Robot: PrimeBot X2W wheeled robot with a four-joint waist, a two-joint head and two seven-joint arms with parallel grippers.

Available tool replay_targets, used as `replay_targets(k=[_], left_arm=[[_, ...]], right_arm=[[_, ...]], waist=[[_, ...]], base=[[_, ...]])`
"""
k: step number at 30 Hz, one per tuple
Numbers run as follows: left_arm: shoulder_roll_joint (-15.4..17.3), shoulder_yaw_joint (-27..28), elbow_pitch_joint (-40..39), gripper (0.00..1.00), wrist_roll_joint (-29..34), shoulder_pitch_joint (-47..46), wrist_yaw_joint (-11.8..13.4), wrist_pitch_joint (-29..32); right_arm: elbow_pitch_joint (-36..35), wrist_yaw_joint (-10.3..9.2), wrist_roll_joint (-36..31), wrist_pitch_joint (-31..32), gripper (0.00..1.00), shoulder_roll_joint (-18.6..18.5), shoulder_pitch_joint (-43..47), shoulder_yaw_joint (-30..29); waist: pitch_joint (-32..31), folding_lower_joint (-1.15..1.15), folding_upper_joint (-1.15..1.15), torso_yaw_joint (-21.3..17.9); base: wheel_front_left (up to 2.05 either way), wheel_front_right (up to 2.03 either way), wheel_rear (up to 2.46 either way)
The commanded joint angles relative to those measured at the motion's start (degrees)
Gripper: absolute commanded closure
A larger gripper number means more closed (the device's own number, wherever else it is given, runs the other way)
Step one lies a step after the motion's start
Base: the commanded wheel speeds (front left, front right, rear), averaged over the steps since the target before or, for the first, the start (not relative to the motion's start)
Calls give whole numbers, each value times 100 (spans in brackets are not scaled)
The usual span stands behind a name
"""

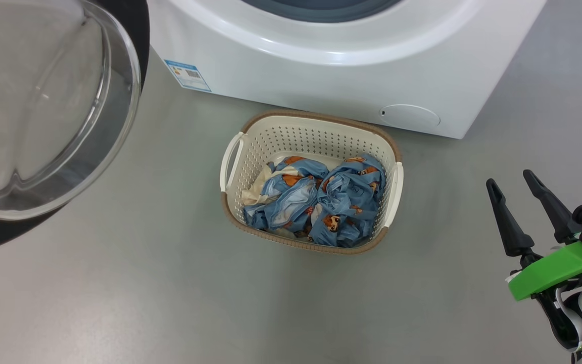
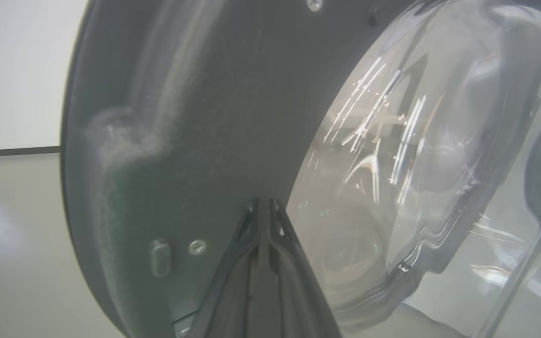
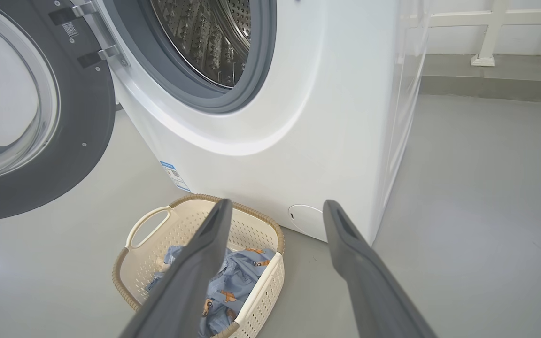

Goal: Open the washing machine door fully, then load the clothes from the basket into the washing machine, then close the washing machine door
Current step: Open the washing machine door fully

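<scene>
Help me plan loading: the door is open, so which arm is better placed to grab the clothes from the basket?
Right. The right gripper is open and empty, beside the basket with the clothes in it. The left gripper is shut, its tips close against the washing machine door.

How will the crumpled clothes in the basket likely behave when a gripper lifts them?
The clothes lie in loose, crumpled folds, so probably floppy: a pinch may raise one fold while the rest drapes. The thin fabric looks light for its bulk. Trailing ends might drag over the basket rim.
</scene>
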Motion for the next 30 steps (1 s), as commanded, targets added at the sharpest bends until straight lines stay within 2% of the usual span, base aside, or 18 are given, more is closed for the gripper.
replay_targets(k=[1, 19, 26, 30], left_arm=[[388, 242, -76, 100, 149, -153, -24, -35], [498, 740, 303, 100, 654, -553, -156, -35], [504, 735, 449, 100, 663, -485, -189, -35], [478, 492, 374, 100, 495, -328, -193, -35]], right_arm=[[-130, 43, -71, -70, 0, -102, -42, 124], [-82, 43, -77, -70, 0, -141, -272, 298], [-27, 43, -40, -70, 0, -77, -237, 331], [-15, 43, -17, -70, 0, -51, -192, 323]], waist=[[55, 0, 0, -3], [216, 0, 0, -54], [12, 0, 0, -77], [-110, 0, 0, -66]], base=[[0, 0, 0], [0, 0, 0], [0, 0, 0], [0, 0, 0]])
